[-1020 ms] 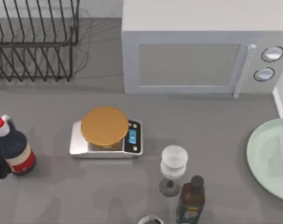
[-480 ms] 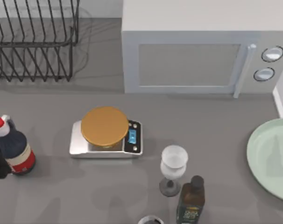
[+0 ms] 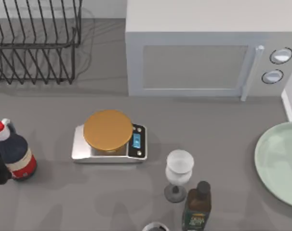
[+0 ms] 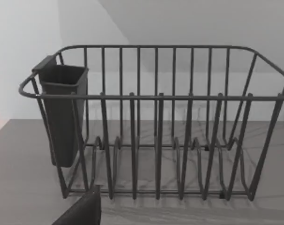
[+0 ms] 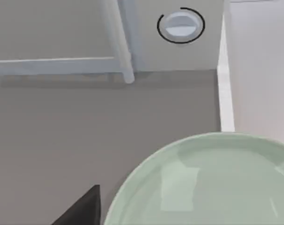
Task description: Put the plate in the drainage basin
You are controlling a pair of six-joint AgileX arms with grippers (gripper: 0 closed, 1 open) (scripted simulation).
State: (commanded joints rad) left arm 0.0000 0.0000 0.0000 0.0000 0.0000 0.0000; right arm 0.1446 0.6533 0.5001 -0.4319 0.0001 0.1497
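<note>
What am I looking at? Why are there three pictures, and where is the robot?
These are three cameras on one pretend, computer-drawn robot with two arms. One camera looks down on a grey table. On it stand a microwave, a wire rack, a scale, a glass and two bottles, one at the left and one in front. At the right edge lies a big green plate, which should go into the rack. The other two cameras ride on the arms' wrists. The left one faces the rack. The right one looks down at the plate. Nothing is being held yet.
</note>
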